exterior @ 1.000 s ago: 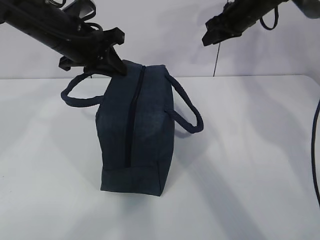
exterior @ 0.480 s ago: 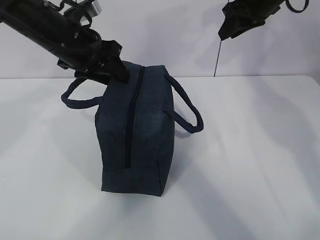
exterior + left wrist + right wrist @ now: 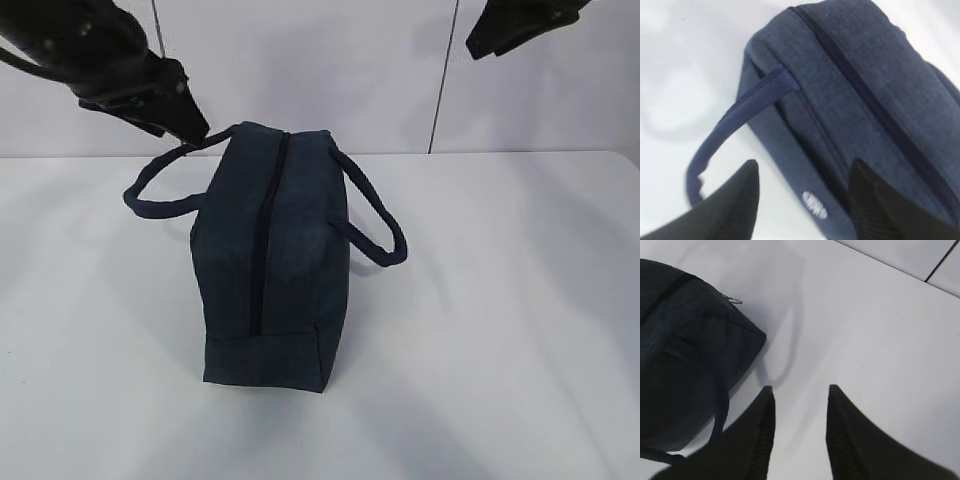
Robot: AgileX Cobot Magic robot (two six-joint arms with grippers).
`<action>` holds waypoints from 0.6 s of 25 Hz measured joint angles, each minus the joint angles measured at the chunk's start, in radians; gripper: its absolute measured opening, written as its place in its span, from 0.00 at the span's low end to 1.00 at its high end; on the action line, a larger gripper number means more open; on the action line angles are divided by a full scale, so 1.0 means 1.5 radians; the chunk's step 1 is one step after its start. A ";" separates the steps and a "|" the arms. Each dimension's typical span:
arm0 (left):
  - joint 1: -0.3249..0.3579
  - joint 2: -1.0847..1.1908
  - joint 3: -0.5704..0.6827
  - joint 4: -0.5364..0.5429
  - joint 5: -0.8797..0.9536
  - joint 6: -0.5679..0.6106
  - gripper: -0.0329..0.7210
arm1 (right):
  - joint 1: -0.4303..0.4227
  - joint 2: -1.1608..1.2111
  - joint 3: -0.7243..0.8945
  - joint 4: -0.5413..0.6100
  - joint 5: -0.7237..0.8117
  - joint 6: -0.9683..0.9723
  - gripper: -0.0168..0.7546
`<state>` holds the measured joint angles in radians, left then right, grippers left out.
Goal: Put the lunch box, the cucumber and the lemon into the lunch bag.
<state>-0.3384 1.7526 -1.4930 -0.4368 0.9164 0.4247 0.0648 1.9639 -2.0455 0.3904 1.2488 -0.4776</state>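
The lunch bag (image 3: 272, 255) stands upright on the white table (image 3: 500, 300), its top zipper (image 3: 265, 230) drawn shut along the whole length that shows, one loop handle (image 3: 160, 195) sagging out to the bag's left side and the other handle (image 3: 375, 215) to its right. The lunch box, cucumber and lemon do not show in any view.

The left gripper (image 3: 802, 175) hangs above the bag's left rear corner, clear of the fabric. In its wrist view the two dark fingers (image 3: 735, 200) are spread apart with nothing between them; below the gap lie the bag's side wall, a small white label (image 3: 815, 204) and the left loop handle (image 3: 735, 122). The fingers touch neither the handle nor the bag.

The right gripper (image 3: 800, 395) is high above the table, well to the bag's right and behind it. Its fingers (image 3: 850, 430) stand partly apart, holding nothing, with bare tabletop (image 3: 865, 340) under the gap. The bag's end with the metal ring pull (image 3: 733, 300) sits off to the left in that wrist view, apart from the fingers.
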 joint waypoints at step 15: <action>0.000 -0.147 0.000 0.272 0.195 -0.115 0.59 | 0.000 -0.205 0.057 0.004 0.004 0.001 0.34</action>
<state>-0.3384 1.5325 -1.4930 -0.0291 1.2084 0.2529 0.0648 1.6561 -1.9603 0.3962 1.2551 -0.4757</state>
